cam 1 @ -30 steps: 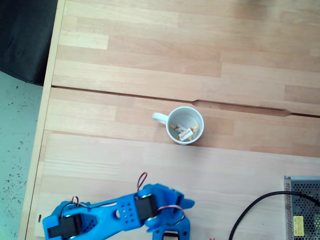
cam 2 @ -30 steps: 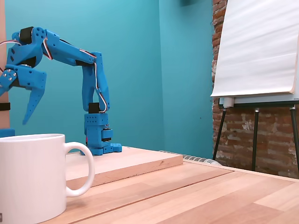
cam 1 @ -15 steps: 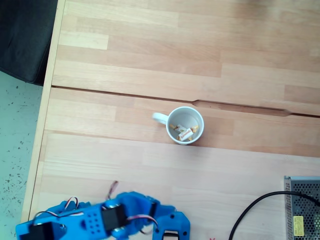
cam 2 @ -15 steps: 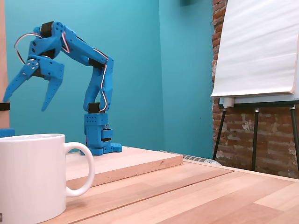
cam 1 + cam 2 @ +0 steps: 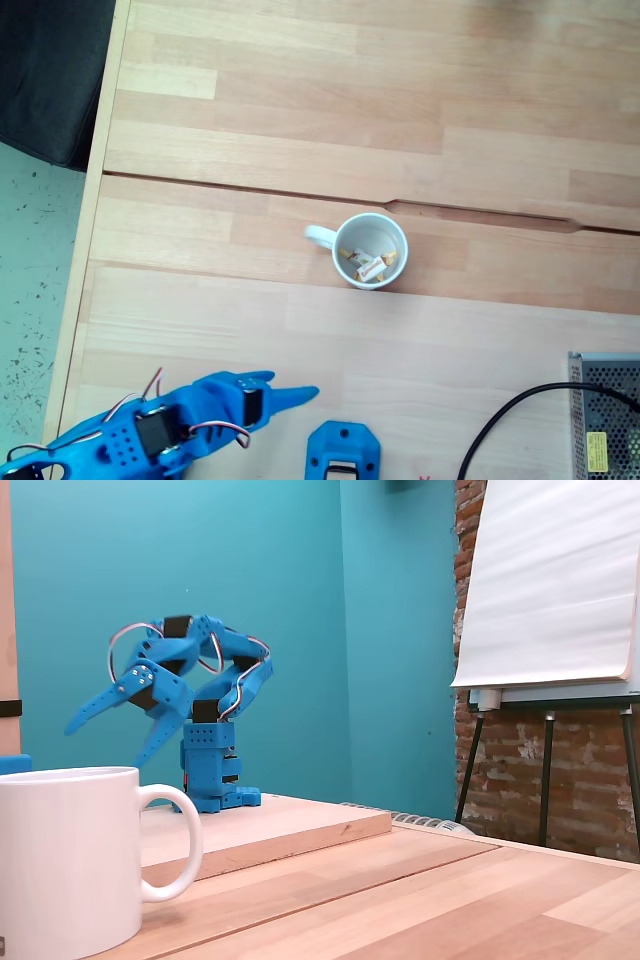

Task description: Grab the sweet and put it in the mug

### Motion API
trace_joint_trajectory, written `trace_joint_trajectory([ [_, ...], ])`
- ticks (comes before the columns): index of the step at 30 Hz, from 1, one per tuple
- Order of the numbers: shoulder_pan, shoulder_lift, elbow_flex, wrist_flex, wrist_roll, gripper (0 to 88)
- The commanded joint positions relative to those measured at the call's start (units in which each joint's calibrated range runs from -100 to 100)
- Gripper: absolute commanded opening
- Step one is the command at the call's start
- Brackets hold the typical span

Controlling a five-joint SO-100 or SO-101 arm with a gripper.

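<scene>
The white mug (image 5: 352, 236) stands upright near the middle of the wooden table, handle to the left in the fixed view from above. Inside it lie wrapped sweets (image 5: 369, 267) with white middles and yellow-orange ends. The same mug (image 5: 65, 860) fills the near left of the side-on fixed view, which does not show its inside. My blue gripper (image 5: 284, 386) is at the bottom left, well short of the mug, open and holding nothing. From the side, the gripper (image 5: 104, 747) hangs folded in front of the arm's base (image 5: 208, 775), jaws spread.
A grey mesh box (image 5: 604, 418) with a black cable (image 5: 497, 425) sits at the bottom right. The table's left edge (image 5: 88, 250) drops to the floor; a dark object (image 5: 45, 70) lies beyond it. An easel with a white board (image 5: 550, 580) stands at the right.
The arm has folded back toward its base. The open gripper has swung left and away from the mug and dropped lower. The mug and the sweets have not moved.
</scene>
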Motion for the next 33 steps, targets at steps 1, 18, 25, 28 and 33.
trace_joint_trajectory([
  [1,-3.97,-13.52,9.33,-5.02,0.05,33.7],
  [18,-20.17,-37.02,28.42,-9.54,0.00,33.7],
  [25,-27.72,-36.76,28.42,-8.89,-0.05,33.7],
  [28,-31.50,-36.33,28.42,-8.89,-0.15,33.7],
  [33,-37.67,-36.16,28.42,-8.73,-0.24,33.7],
])
